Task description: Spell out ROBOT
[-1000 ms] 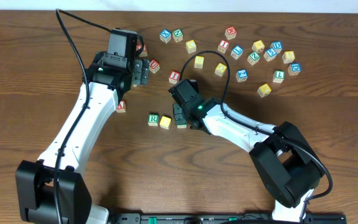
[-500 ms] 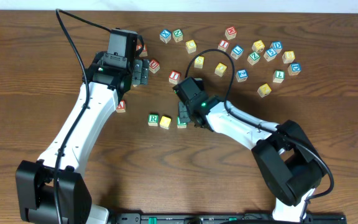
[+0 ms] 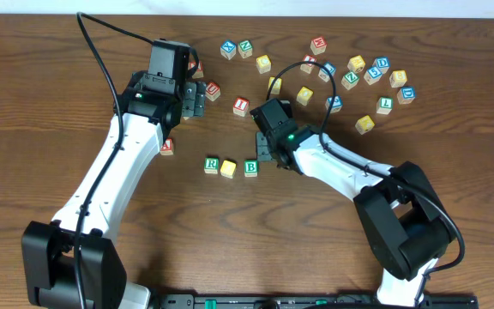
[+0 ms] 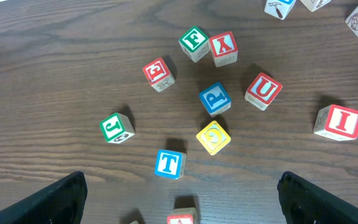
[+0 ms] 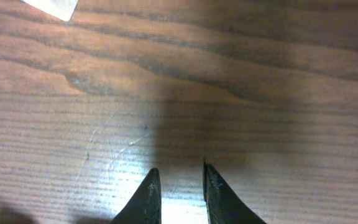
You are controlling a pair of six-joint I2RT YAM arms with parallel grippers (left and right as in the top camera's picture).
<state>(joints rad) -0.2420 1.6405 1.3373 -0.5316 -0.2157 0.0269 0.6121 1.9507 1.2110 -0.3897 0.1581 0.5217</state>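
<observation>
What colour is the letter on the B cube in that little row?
Green. The B cube shows best in the overhead view.

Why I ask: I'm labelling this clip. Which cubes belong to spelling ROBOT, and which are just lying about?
For the job: green R cube, yellow cube beside it, green B cube, blue T cube, and a spare yellow cube, perhaps this one.

Lying about: red I cube, red U cube, red A cube, green J cube, blue P cube.
</observation>
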